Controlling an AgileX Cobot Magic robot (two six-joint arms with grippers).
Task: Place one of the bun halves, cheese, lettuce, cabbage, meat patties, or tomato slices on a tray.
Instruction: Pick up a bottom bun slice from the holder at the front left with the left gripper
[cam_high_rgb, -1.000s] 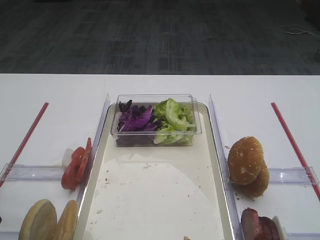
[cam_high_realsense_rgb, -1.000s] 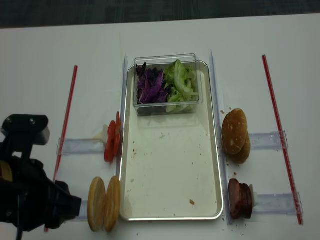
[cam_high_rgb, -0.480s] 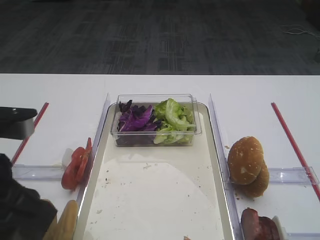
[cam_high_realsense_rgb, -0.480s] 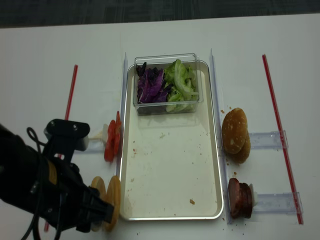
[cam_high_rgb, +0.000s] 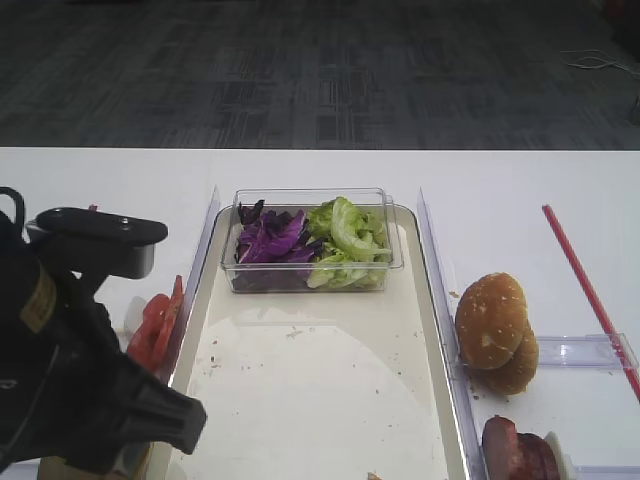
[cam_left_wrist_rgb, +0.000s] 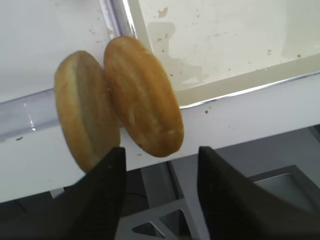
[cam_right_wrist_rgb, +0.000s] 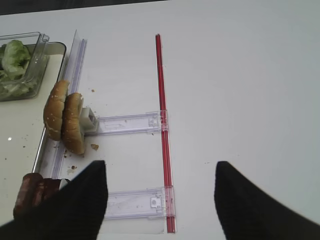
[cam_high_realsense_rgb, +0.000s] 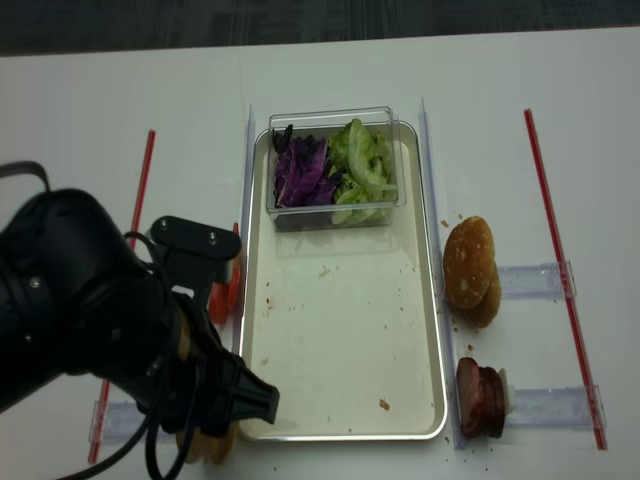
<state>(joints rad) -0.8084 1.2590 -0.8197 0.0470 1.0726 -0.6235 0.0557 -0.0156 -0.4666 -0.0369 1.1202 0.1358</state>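
Left tool (cam_left_wrist_rgb: 159, 187) spread above upright buns (cam_left_wrist_rgb: 142, 95); risks toppling one beside tray (cam_left_wrist_rgb: 240, 82) if off-centre.

Lab-like room: white table (cam_high_rgb: 520, 180), grey carpet (cam_high_rgb: 320, 70).

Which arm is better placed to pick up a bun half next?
Left. Its open fingers hang just short of the two bun halves standing on edge beside the tray. The right gripper sits over bare table, away from them.

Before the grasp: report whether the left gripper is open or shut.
Open: the left gripper fingers stand apart above the two bun halves, touching neither.
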